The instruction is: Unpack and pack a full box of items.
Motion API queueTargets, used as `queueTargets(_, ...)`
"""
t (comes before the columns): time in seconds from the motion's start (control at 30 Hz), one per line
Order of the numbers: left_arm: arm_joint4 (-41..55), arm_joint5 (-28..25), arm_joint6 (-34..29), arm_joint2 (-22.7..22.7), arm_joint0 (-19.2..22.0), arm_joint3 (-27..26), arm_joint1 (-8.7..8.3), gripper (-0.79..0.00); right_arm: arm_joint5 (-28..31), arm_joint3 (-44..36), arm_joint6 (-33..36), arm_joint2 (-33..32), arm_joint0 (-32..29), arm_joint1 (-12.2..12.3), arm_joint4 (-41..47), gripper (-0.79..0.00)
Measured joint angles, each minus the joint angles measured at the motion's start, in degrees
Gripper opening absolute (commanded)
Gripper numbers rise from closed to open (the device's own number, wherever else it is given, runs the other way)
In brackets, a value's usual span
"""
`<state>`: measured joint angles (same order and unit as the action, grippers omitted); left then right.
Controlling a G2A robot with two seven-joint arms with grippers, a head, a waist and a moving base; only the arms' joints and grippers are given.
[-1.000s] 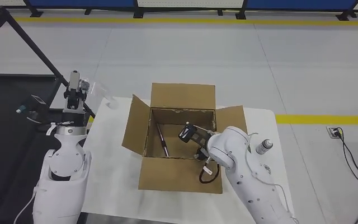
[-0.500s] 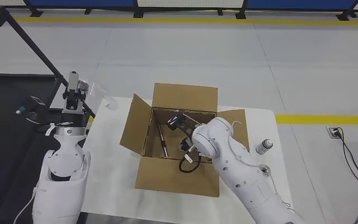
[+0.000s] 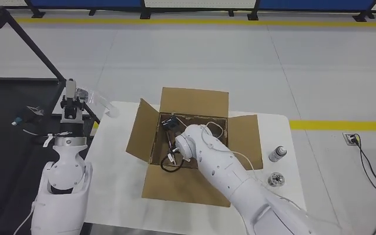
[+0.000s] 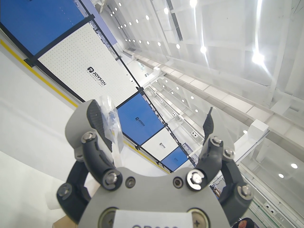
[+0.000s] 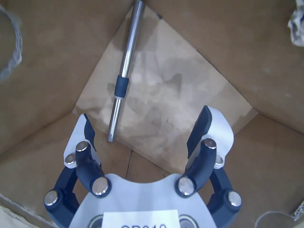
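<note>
While the left gripper (image 4: 152, 110) hangs raised off the left edge of the table (image 3: 117, 176), fingers spread wide, a clear plastic bag (image 4: 111, 124) clings to one pad! Centre table, the cardboard box (image 3: 194, 103) stands with its flaps open. The right gripper (image 5: 144, 113) is down inside it, fingers apart, near a metal rod (image 5: 123, 72) lying on the box floor along a wall. Far right, a small bottle (image 3: 276, 154) stands on the table.

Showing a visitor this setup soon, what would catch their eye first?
The open cardboard box on the white table, with the right gripper open inside it above a metal rod on its floor. Beside the table the left gripper points up, open, a clear plastic bag clinging to it.
</note>
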<state>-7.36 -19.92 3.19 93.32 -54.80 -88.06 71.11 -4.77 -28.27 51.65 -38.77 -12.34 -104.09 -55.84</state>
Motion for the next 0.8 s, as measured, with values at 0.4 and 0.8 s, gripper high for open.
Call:
queueTargets(0.4, -0.2, -0.1, -1.8, -2.1, 1.7, 1.4, 0.21, 0.0, 0.2, -0.8, 0.0, -0.1, -0.3, 0.1, 0.1, 0.0)
queueTargets(0.8, -0.9, 0.5, -1.9, -1.9, 2.7, 1.6, 0.17, 0.0, -1.0, 2.1, -5.1, 2.3, -3.6, -3.1, -0.3, 0.0)
